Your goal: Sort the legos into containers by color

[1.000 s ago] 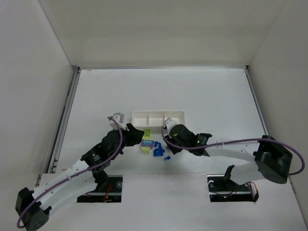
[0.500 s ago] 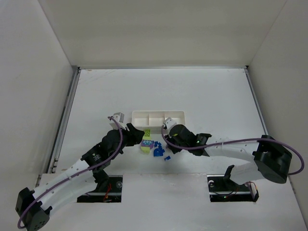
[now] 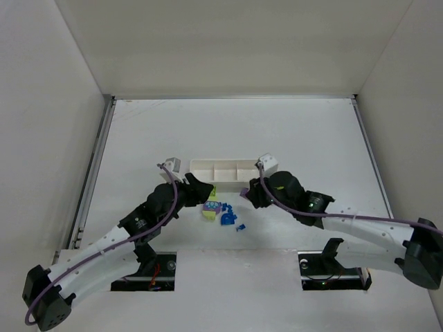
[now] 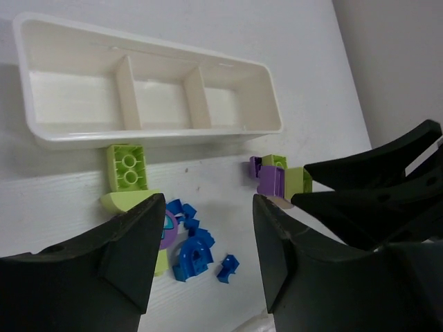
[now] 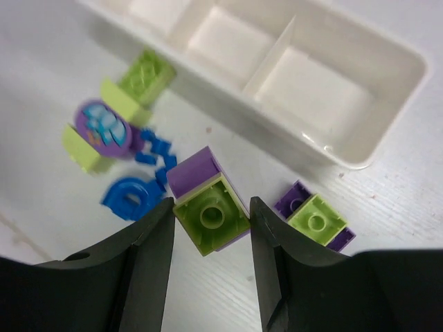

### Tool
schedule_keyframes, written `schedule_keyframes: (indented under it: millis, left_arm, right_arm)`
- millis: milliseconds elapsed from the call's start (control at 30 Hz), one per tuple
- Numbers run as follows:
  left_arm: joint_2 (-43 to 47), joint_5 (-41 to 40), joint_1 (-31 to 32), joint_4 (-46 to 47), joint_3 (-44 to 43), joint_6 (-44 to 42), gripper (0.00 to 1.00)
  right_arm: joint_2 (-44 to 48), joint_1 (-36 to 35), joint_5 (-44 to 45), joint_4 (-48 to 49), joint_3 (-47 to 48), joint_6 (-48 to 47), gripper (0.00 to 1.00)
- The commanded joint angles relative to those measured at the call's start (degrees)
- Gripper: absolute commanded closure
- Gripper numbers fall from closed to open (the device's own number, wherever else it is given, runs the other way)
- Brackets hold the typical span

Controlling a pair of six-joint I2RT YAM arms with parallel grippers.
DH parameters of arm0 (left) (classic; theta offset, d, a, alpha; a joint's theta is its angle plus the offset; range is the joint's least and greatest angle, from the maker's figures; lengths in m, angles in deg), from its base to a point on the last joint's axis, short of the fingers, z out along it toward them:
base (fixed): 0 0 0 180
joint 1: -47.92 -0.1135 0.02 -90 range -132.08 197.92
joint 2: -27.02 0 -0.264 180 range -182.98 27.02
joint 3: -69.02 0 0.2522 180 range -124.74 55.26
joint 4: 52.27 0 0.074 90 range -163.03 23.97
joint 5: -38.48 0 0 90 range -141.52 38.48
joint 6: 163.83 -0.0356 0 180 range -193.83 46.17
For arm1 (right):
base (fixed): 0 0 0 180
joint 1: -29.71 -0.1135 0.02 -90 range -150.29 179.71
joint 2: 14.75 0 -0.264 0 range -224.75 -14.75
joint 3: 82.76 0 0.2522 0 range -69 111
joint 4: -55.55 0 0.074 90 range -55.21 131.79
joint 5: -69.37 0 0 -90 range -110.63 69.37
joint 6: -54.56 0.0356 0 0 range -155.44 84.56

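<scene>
Low in the right wrist view, the right gripper (image 5: 210,232) pinches a purple-and-green brick (image 5: 208,207). Stuck together, it would mix colours in the tray (image 5: 304,138). Empty, the left gripper (image 4: 208,214) gapes.

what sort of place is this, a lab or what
Probably a robot lab test cell: white walls box in the table, left arm and right arm sit at its near edge, with a sorting tray and toy bricks.
</scene>
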Motion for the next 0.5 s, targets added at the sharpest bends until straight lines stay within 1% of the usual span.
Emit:
schedule_keyframes:
  millis: [0,133,233,367,467]
  left_arm:
    - [-1.6,2.43,1.19,7.67,-3.03,1.79,0.49]
    - [-3.28,4.27,2.08,15.06,-2.42,5.65,0.48]
    - [-4.77,5.07,2.87,20.94,-1.72,7.41,0.46]
    - [-6.97,5.24,4.27,30.17,0.04,7.95,0.38]
    - [-7.93,4.63,5.5,35.28,1.62,7.51,0.32]
  right_arm:
    - [5.44,3.45,-2.83,8.07,-1.48,7.05,0.72]
    - [9.05,8.28,-7.06,14.04,-3.77,18.74,0.72]
    - [9.58,9.61,-9.69,20.28,-5.0,26.04,0.73]
    - [7.31,11.36,-13.38,28.19,-5.27,36.32,0.73]
    - [4.58,12.77,-15.85,32.76,-5.27,42.91,0.72]
